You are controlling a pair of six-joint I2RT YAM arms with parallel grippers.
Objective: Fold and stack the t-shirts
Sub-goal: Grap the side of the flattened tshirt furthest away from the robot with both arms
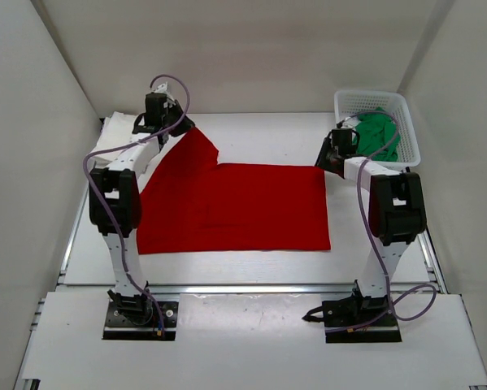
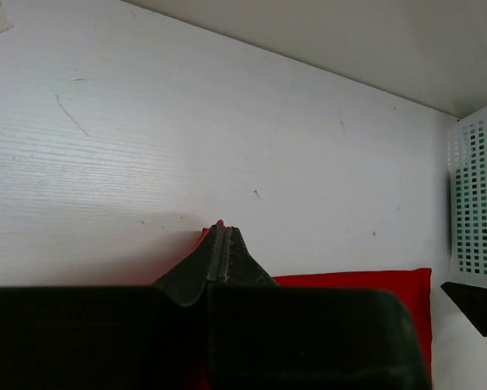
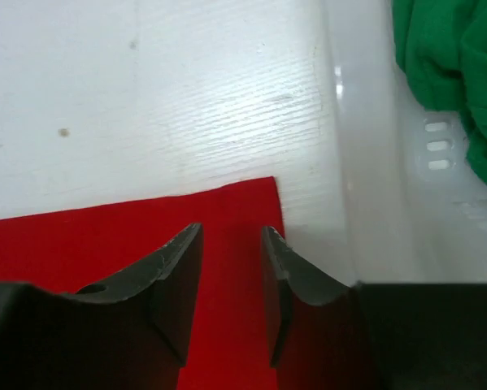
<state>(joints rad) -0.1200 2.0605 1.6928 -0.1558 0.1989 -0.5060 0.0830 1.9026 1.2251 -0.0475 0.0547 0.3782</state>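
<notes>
Near edge: see left arm (image 1: 117, 203) and right arm (image 1: 397, 207) bolted side by side on the table (image 1: 251, 272), both reaching toward the far side.

Mid-table: see the red t-shirt (image 1: 235, 207) spread out between the two arms. Mostly flat, near hem straight and parallel to the near edge, right part lying as a clean rectangle. Far-left part lifted off the surface, running up as a slanted flap toward the left gripper (image 1: 178, 126).

Far left: read left gripper as pressed together, pinching the far-left corner of the red t-shirt. Confirm from left wrist view: left gripper (image 2: 219, 236) with jaws meeting and no gap, a sliver of red poking out at the tips, more of the red t-shirt (image 2: 410, 309) lying lower right on the table.

Far right: read right gripper (image 1: 324, 158) as spread, sitting at the far-right corner of the red t-shirt. Confirm from right wrist view: right gripper (image 3: 231, 236) with jaws apart, red t-shirt (image 3: 105, 236) corner showing through the gap. Cannot tell whether the pads touch the cloth.

Farthest: see white lattice basket (image 1: 371, 93) in the far-right corner, just beside the right gripper, with the green t-shirt (image 1: 381, 130) bunched inside. See white t-shirt (image 1: 111, 140) at far left, behind the left arm and partly hidden by it. Cannot tell whether folded.
</notes>
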